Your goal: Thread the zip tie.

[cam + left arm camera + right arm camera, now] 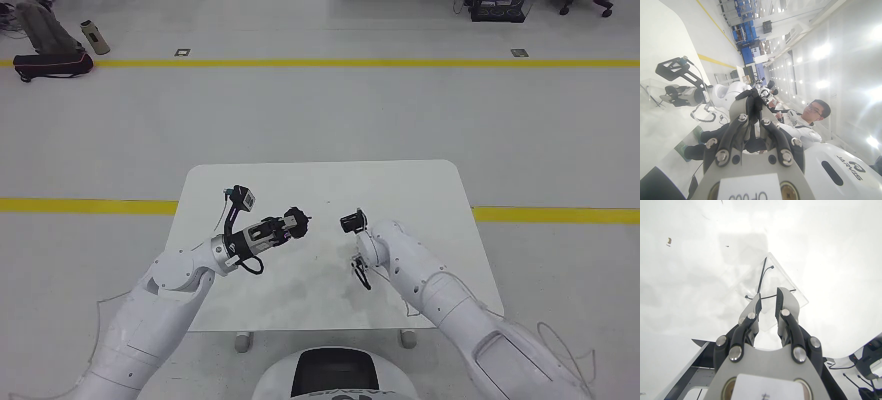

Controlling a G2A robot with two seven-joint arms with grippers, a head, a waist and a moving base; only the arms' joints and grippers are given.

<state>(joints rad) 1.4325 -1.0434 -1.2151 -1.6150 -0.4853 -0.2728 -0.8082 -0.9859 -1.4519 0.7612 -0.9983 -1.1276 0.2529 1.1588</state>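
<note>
Right gripper point(769, 292) hangs open over the clear tray point(789, 283) at frame centre, where thin black zip ties point(762, 275) lie crossed; left gripper point(752, 96) is closed, contents indeterminate; zip ties judged light, springy, slippery, best pinched mid-strap.

Zip ties point(762, 273) partly behind right claw point(769, 293)

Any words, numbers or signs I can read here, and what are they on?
"N": sign in the room behind.
Label behind the left gripper: upside down, cut off, not readable in full.
Label behind the right gripper: cut off, unreadable.
Brand mark on a white shell: not read out.
Top view: nothing readable.
</note>
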